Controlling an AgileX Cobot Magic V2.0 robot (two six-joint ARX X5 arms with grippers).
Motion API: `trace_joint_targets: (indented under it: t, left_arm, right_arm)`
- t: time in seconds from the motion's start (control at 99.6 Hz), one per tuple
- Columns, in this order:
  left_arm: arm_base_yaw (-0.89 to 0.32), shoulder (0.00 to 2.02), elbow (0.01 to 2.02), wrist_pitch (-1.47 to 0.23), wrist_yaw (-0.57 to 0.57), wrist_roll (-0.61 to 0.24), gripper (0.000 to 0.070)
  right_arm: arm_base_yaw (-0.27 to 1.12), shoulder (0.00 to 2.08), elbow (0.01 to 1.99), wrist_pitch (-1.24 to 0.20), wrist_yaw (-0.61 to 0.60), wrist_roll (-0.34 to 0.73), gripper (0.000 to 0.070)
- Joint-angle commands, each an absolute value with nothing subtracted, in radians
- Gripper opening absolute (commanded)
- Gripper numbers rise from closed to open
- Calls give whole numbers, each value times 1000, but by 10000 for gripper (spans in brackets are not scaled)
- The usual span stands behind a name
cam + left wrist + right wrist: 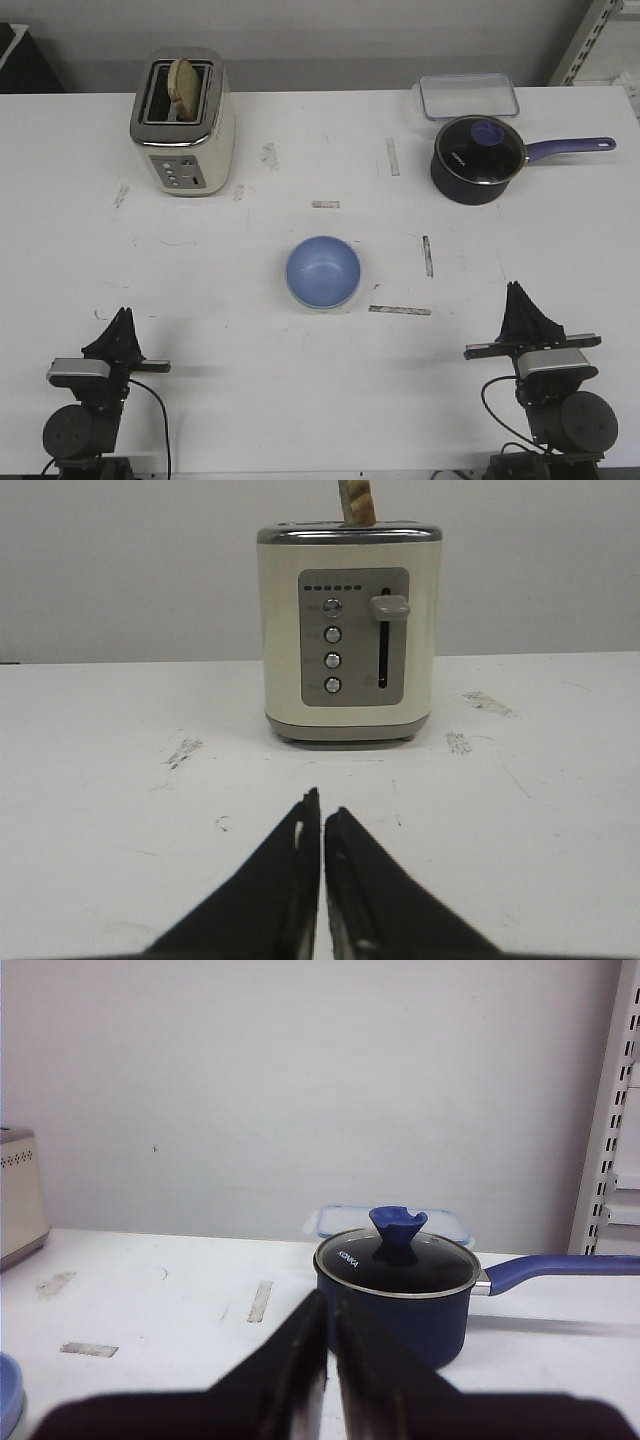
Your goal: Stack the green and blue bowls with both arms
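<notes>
**Only the blue bowl visible**

Blue bowl (323, 272) at tabletop (300, 390) centre, upright; a greenish rim edge may show beneath it, can't confirm. Left gripper (122, 322) at 8 o'clock and right gripper (520, 302) at 4, fingers closed, empty. Open fingers before approaching the rim.

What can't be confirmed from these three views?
- Green bowl: not visible in any view; whether it sits under the blue bowl can't be told.
- Saucepan contents: hidden by its lid, front and right wrist views.
- Container: partly hidden behind the saucepan.
- Toaster button labels: too small, left wrist view.
</notes>
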State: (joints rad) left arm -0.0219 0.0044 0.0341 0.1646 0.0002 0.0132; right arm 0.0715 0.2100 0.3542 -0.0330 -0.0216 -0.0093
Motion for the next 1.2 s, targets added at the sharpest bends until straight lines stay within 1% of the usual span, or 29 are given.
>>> trace_joint_targets:
  t: [0.0, 0.121, 1.185]
  left_arm:
    - [-21, 3, 12, 175, -13, 22, 2]
    - [-21, 3, 12, 175, -27, 23, 2]
    - [-21, 3, 12, 158, -27, 22, 2]
  right_arm:
    - [73, 208, 357, -23, -19, 3, 6]
    - [73, 208, 357, -22, -19, 3, 6]
    - [73, 208, 357, -22, -19, 3, 6]
